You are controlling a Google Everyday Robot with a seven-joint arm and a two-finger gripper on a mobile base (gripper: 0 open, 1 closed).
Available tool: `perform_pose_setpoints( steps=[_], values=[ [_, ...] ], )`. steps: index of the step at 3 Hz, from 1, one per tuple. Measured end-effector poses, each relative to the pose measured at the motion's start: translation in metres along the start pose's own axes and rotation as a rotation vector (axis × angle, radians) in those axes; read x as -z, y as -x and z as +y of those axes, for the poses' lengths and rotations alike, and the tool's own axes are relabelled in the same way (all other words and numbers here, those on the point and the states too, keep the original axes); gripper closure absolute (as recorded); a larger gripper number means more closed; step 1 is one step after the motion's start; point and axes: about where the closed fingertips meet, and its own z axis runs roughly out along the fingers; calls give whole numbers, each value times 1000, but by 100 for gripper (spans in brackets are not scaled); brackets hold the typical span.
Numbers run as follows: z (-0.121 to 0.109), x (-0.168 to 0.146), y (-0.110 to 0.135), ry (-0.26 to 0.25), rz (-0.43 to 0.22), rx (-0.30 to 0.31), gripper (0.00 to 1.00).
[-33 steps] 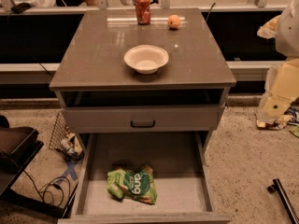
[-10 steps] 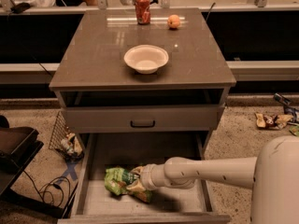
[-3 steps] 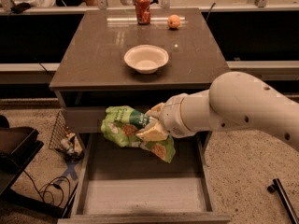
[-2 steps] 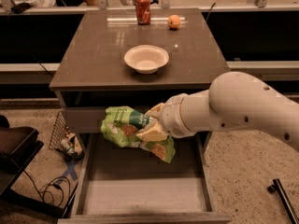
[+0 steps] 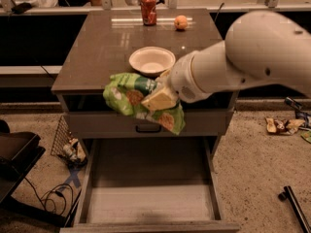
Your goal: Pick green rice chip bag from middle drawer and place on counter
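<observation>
My gripper [image 5: 158, 97] is shut on the green rice chip bag [image 5: 127, 96], a crumpled green foil bag with white lettering. It holds the bag in the air in front of the counter's front edge, just below the white bowl [image 5: 151, 60]. The white arm reaches in from the right. The middle drawer [image 5: 148, 205] stands pulled open below, with its pale floor bare. The counter [image 5: 97, 47] is the glossy grey-brown top slab of the cabinet.
A red soda can [image 5: 148, 8] and an orange fruit [image 5: 181, 22] stand at the counter's back edge. A closed drawer front with a black handle [image 5: 147, 128] sits under the counter. Wrappers [image 5: 282, 125] litter the floor at right; cables and a dark box [image 5: 17, 154] lie left.
The arm has lifted the bag further, from drawer-front height to counter-edge height. Earlier still the bag lay in the open drawer and the gripper took hold of it there.
</observation>
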Motion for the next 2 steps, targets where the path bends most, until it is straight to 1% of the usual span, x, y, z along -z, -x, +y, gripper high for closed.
perform_pose_setpoints(
  steps=[1,2],
  values=[
    [-46,20,31,-34,18,-51,100],
    [-105,24,62,-91,44,-94,100]
  ],
)
